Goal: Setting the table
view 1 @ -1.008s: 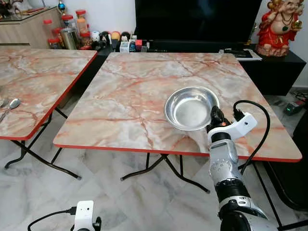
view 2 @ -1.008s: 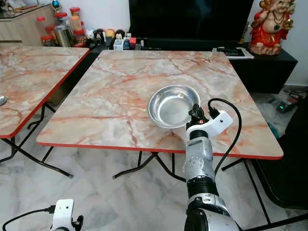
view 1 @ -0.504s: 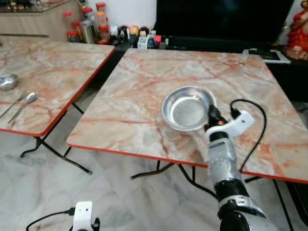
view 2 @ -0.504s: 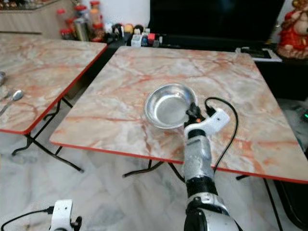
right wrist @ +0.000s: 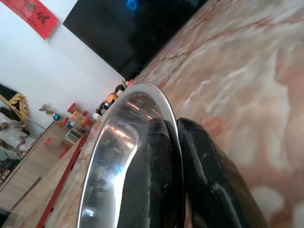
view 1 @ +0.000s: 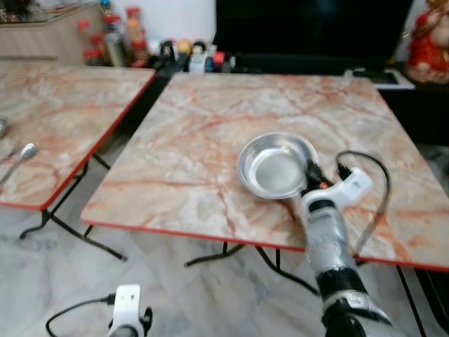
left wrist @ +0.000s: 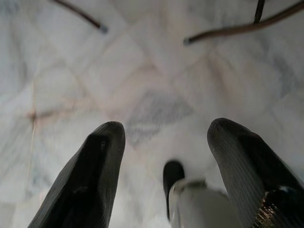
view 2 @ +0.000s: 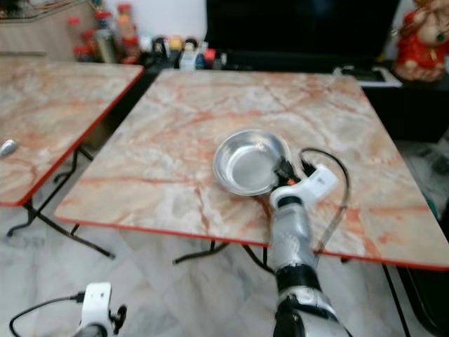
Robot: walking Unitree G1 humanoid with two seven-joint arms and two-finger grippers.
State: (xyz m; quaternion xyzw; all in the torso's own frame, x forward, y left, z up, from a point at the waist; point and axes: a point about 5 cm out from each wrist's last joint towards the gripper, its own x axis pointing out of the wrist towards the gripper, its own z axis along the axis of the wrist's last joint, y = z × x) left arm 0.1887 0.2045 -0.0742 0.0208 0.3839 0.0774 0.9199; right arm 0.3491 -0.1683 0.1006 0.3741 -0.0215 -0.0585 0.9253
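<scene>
Marble-pattern folding table [view 1: 210, 133] w/ red edge trim stands on pale marble floor [view 1: 84, 281]; black TV unit w/ small jars and bottles [view 1: 119, 35] behind it, red figurine [view 1: 429, 38] at far right. Second matching table [view 1: 56, 119] sits to robot's left, separated by a narrow gap; spoon [view 1: 21, 156] lies near its front edge. Head views are blurred. Steel bowl [view 1: 276, 167] is held upright above main table, right of centre, toward the front edge. Right arm extends fwd and up from lower frame, silver forearm roughly vertical in view, white wrist cam module and looped black cable beside it. Right gripper [view 1: 313, 175] is at bowl's near-right rim; wrist view shows both black fingers [right wrist: 199, 175] pressed together w/ bowl rim pinched between them, one finger inside the rim, the other outside. Left arm hangs low beside body, pointing at floor. Left gripper [left wrist: 164, 161] has fingers spread apart, holding nothing; table legs [left wrist: 228, 31] visible beyond it on floor.
</scene>
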